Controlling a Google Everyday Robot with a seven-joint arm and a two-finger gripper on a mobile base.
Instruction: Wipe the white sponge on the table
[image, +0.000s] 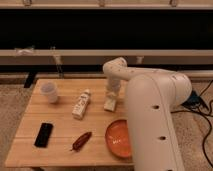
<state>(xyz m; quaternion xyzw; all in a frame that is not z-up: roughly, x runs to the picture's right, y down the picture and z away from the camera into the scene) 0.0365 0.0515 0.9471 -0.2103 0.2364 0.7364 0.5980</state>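
Hidden: the arm (150, 120) covers the right side of the surface (60, 147) and part of the orange plate (116, 137).
Pincer (111, 95): closed, tips down on the white sponge (109, 105); whether it grips is unclear.
White sponge: mid-surface, right of the bottle (81, 105).
Open room: bare planks between them.

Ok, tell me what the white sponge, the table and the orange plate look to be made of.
The white sponge: probably foam, a matte, off-white, soft-looking block; the hand is shut on its far end. The table: wood, light planks with visible grain. The orange plate: plastic or glazed ceramic, smooth with an even colour; cannot tell which.
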